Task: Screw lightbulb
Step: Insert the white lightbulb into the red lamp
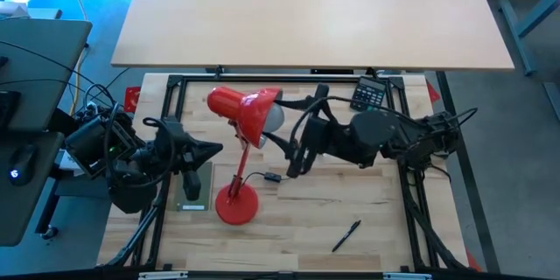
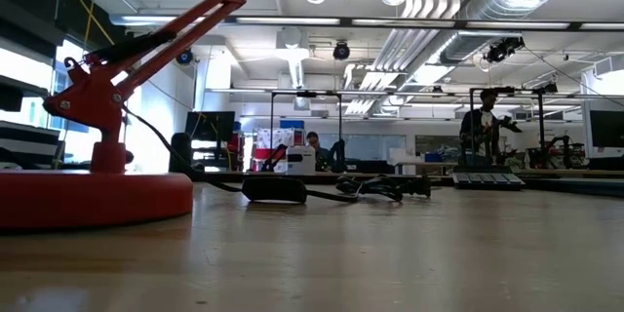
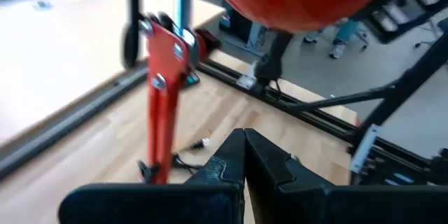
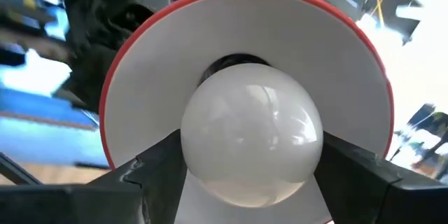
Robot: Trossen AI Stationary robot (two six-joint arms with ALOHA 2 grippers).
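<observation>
The right gripper [image 4: 248,175] clamps the lightbulb [image 4: 250,136], its base facing the lamp shade [image 4: 147,91] socket ahead for threading; the left gripper [image 3: 245,155] waits closed.

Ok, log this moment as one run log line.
right gripper: shut on round white lightbulb, at red lamp shade mouth | left gripper: shut, empty, beside lamp arm | black pen: untouched

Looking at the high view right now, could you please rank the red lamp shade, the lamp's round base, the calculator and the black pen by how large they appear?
1. Red lamp shade
2. Lamp's round base, a bit smaller
3. Calculator and black pen: unsure; the pen looks longer but far thinner, so I won't rank them.
</observation>
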